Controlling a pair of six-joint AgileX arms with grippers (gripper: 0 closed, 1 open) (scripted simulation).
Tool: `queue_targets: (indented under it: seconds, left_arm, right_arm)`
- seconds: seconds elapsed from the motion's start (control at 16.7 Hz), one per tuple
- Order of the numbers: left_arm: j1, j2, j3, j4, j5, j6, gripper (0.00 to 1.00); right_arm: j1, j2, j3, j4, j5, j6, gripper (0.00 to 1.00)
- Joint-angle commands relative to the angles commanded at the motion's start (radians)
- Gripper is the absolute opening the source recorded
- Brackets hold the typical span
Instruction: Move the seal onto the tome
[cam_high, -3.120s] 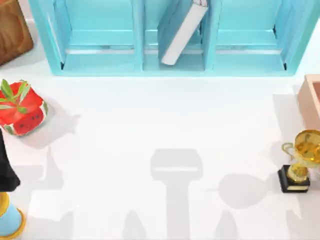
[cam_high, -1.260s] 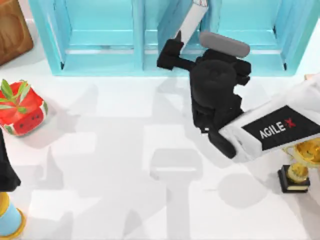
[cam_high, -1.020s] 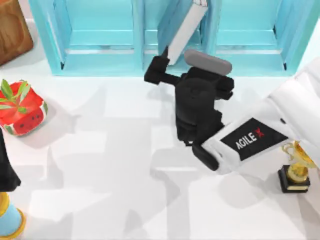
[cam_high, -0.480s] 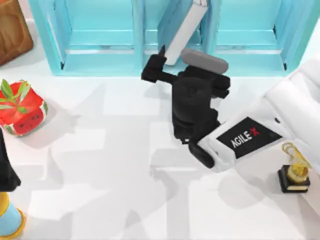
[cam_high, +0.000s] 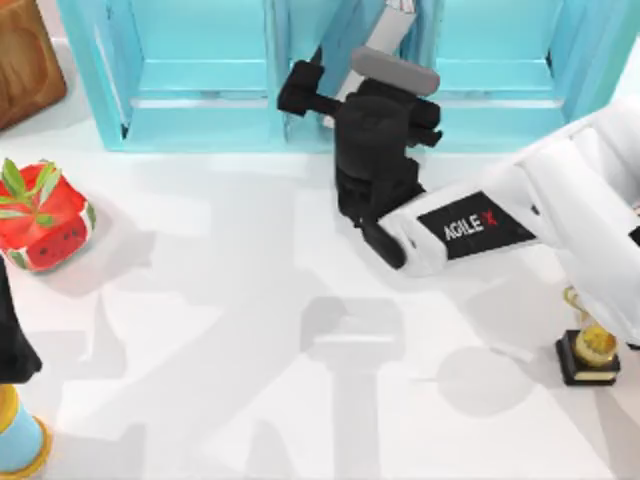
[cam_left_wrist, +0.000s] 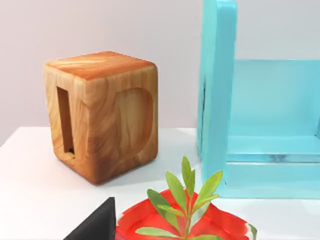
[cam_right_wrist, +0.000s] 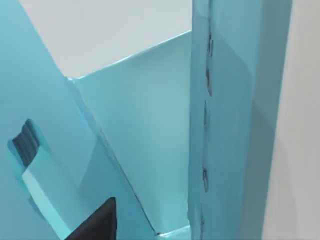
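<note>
The right arm (cam_high: 470, 225) has swung in from the frame's right and pushed its claw (cam_high: 312, 85) up into the shelf unit's (cam_high: 200, 110) middle bay, against the leaning tome (cam_high: 345, 35).

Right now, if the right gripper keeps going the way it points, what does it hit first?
Probably the tome leaning in the shelf unit's middle bay: the right gripper is at that opening, pointing in. Depth is unclear, so it might meet the bay's divider first.
</note>
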Motion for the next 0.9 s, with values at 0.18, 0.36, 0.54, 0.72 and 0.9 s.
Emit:
queue_targets:
  seconds: [0.18, 0.36, 0.54, 0.72, 0.9]
  left_arm:
    - [0.000, 0.000, 0.000, 0.000, 0.000, 0.000, 1.00]
    - [0.000, 0.000, 0.000, 0.000, 0.000, 0.000, 1.00]
    - [0.000, 0.000, 0.000, 0.000, 0.000, 0.000, 1.00]
    - [0.000, 0.000, 0.000, 0.000, 0.000, 0.000, 1.00]
    - [0.000, 0.000, 0.000, 0.000, 0.000, 0.000, 1.00]
  right_arm:
    - [-0.025, 0.038, 0.085, -0.046, -0.025, -0.002, 1.00]
    - [-0.028, 0.042, 0.094, -0.052, -0.028, -0.002, 1.00]
    - [-0.028, 0.042, 0.094, -0.052, -0.028, -0.002, 0.92]
    - [-0.028, 0.042, 0.094, -0.052, -0.028, -0.002, 0.70]
    - [-0.028, 0.042, 0.094, -0.052, -0.028, -0.002, 0.47]
